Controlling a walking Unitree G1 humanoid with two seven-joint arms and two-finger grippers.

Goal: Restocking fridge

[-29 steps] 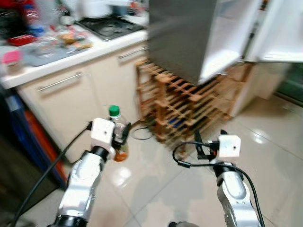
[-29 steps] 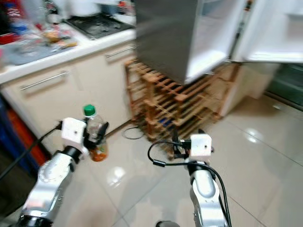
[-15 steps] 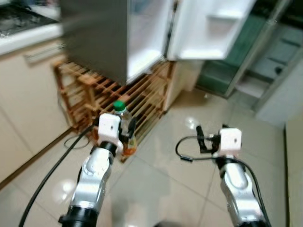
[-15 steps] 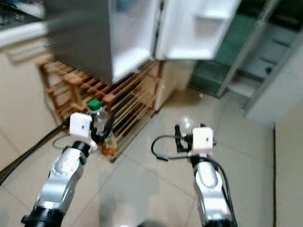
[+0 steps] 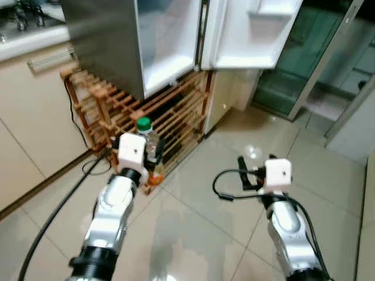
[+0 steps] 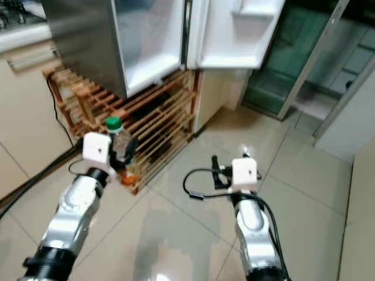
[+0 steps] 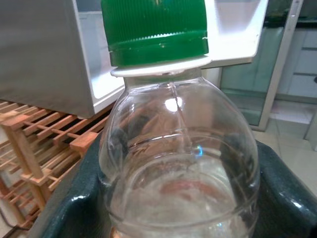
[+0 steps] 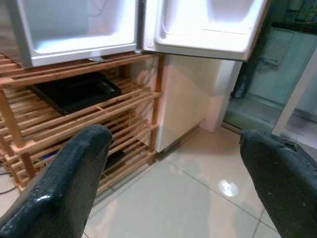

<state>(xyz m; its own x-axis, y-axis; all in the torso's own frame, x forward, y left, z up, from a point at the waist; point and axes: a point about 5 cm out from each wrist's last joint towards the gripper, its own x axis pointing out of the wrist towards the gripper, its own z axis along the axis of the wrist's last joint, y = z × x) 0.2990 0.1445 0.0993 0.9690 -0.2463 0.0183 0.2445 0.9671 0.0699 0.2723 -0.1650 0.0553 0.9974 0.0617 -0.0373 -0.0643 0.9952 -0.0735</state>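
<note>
A clear plastic bottle (image 5: 146, 139) with a green cap and a little orange liquid at the bottom stands upright in my left gripper (image 5: 153, 157), which is shut on its body. In the left wrist view the bottle (image 7: 178, 163) sits between both black fingers (image 7: 64, 208). Ahead and above, the steel fridge (image 5: 105, 41) is open, showing a white bare interior (image 5: 167, 35); its door (image 5: 252, 29) is swung out to the right. My right gripper (image 5: 245, 175) is held low over the floor, open with nothing in it, its fingers (image 8: 69, 178) spread wide.
The fridge rests on a slatted wooden rack (image 5: 176, 114) with a black tray (image 8: 74, 91) on one shelf. Cream kitchen cabinets (image 5: 35, 111) run along the left. A black cable (image 5: 53, 216) trails from my left arm. A green glass door (image 5: 304, 58) is at the right; glossy tiled floor (image 5: 193, 222) lies below.
The view has swung from the counter and hob to the open fridge and steadied. The bottle stays in my left gripper; my right gripper stays open.
</note>
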